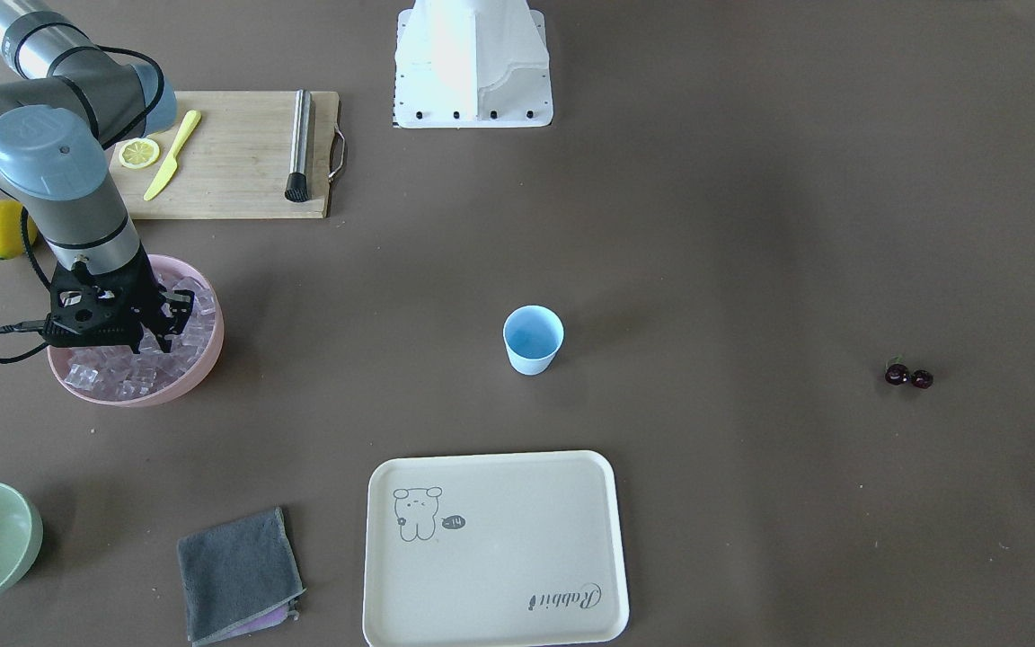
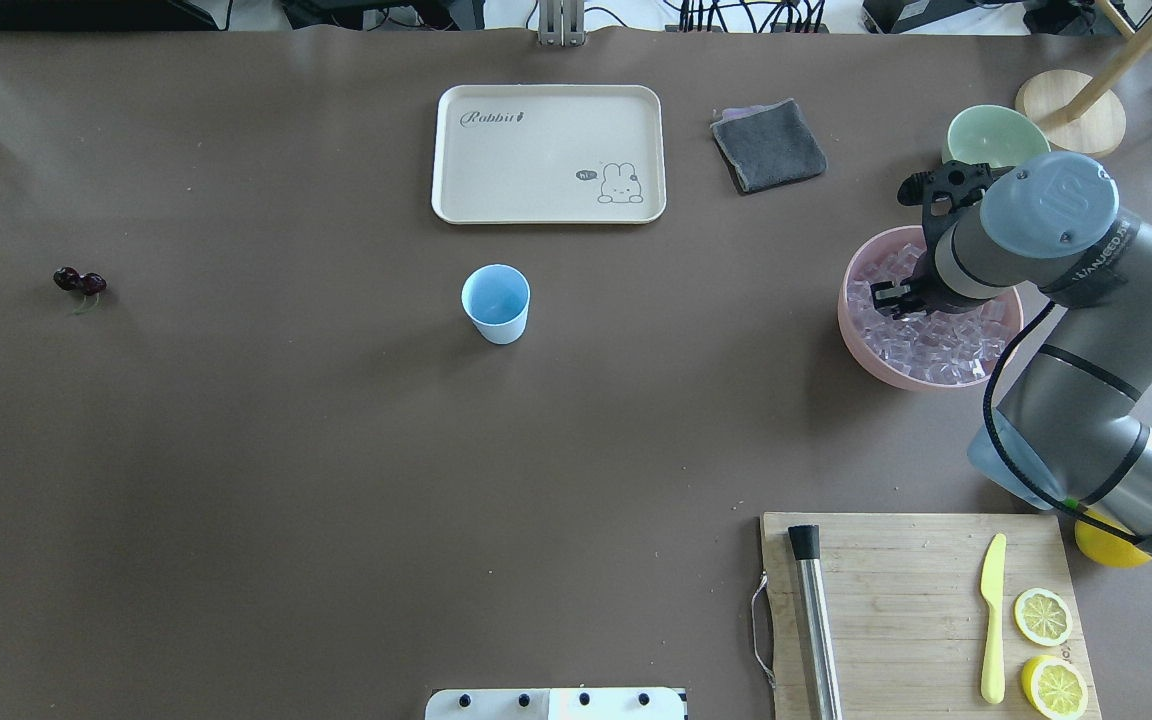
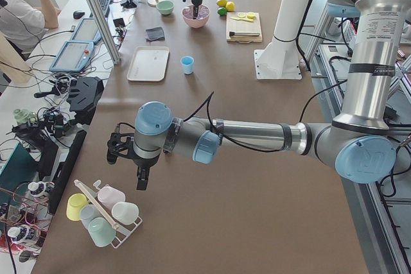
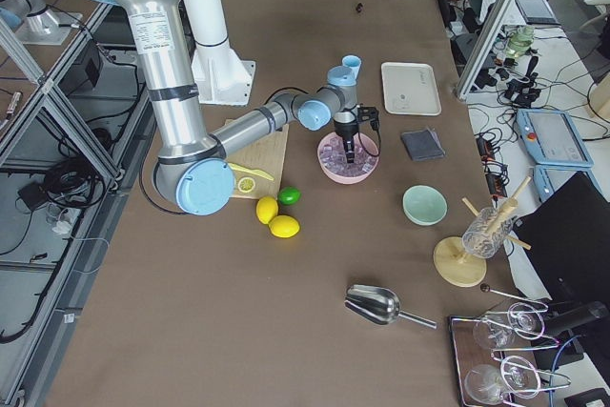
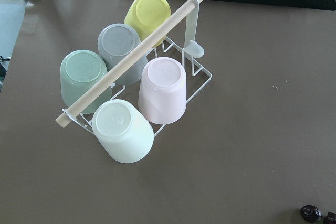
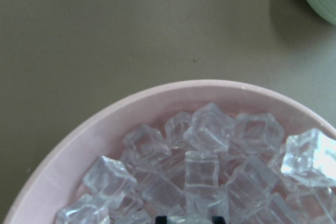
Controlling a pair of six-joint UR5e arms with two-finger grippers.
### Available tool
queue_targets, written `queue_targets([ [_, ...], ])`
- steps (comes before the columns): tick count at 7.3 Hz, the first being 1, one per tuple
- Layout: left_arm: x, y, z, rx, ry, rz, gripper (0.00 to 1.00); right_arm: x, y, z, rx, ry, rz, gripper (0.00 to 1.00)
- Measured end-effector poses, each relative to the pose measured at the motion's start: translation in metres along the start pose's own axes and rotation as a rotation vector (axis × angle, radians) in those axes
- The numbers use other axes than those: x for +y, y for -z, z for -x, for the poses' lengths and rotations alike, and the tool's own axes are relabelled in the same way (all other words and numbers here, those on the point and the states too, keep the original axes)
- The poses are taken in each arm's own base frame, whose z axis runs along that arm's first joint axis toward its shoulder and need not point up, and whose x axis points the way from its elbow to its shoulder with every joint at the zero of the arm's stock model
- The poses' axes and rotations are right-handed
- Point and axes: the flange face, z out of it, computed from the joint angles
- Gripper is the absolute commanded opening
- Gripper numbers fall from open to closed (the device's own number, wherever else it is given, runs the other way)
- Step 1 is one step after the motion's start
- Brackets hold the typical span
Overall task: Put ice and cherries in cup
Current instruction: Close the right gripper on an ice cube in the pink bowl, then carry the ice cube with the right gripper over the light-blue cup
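Overhead exterior shows right pincer (image 2: pixel 892 297) low among small clear ice cubes (image 2: pixel 938 346) in wide pink bowl (image 2: pixel 852 332), likely to grab one; closure cannot be told.

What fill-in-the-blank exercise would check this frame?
1. The right gripper reaches into the ____ bowl of ice.
2. The cup is ____ inside.
3. ____ cherries lie far from the cup.
Missing words: pink; empty; two.

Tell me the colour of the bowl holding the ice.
The bowl is pale pink; clearest in the overhead view.
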Motion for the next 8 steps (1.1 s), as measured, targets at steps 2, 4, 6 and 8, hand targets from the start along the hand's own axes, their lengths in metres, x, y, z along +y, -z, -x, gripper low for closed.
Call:
queue_targets([
  [2,0.001,-0.001,0.001,0.0,0.002,0.002,0.98,0.0,0.003,0.001,-0.003,0.002,-0.003,0.0],
  [4,0.002,-0.001,0.002,0.0,0.004,0.003,0.98,-0.004,0.014,0.004,-0.016,0.003,-0.015,0.0],
  [6,0.002,0.0,0.001,0.001,0.005,0.002,0.98,-0.014,0.033,-0.003,-0.035,-0.014,-0.035,0.0],
  [8,0.0,0.001,-0.001,0.003,0.015,0.0,0.98,-0.028,0.062,-0.01,-0.055,-0.031,-0.075,0.0],
])
